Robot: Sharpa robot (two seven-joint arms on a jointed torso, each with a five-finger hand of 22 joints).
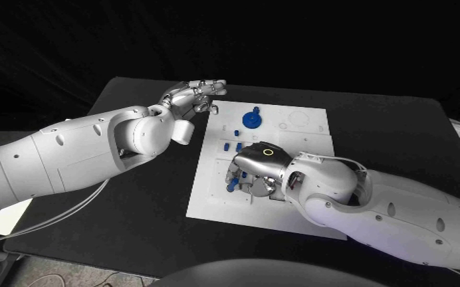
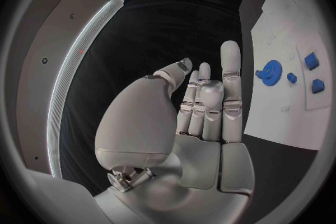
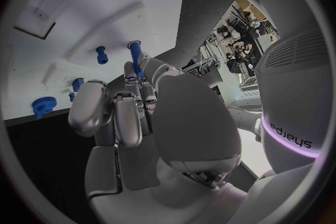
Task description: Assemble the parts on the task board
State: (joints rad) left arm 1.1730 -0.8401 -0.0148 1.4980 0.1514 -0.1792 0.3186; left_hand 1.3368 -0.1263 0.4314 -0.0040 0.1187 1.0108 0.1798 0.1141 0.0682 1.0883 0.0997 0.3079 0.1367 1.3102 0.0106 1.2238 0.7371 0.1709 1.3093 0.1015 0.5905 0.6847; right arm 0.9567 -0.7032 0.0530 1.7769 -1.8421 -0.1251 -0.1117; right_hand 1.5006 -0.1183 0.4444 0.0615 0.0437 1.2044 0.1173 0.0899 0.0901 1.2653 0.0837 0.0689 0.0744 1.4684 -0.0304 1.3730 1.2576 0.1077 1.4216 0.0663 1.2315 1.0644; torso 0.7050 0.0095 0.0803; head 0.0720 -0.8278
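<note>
The white task board (image 1: 297,197) lies in the middle of the black table. A blue gear (image 1: 252,119) sits near its far edge, and small blue parts (image 1: 233,146) stand below it. My right hand (image 1: 260,166) hovers low over the board's left middle with its fingers curled. In the right wrist view the right hand (image 3: 140,117) pinches a long blue peg (image 3: 136,55) at its fingertips, tip toward the board. My left hand (image 1: 197,94) hangs beside the board's far left corner. In the left wrist view the left hand (image 2: 203,106) has one finger bent and the others nearly straight and holds nothing.
The left wrist view shows the gear (image 2: 269,71) and two small blue blocks (image 2: 311,60) on the board. Another short blue part (image 3: 101,55) stands near the peg. Bare black table (image 1: 143,220) surrounds the board on all sides.
</note>
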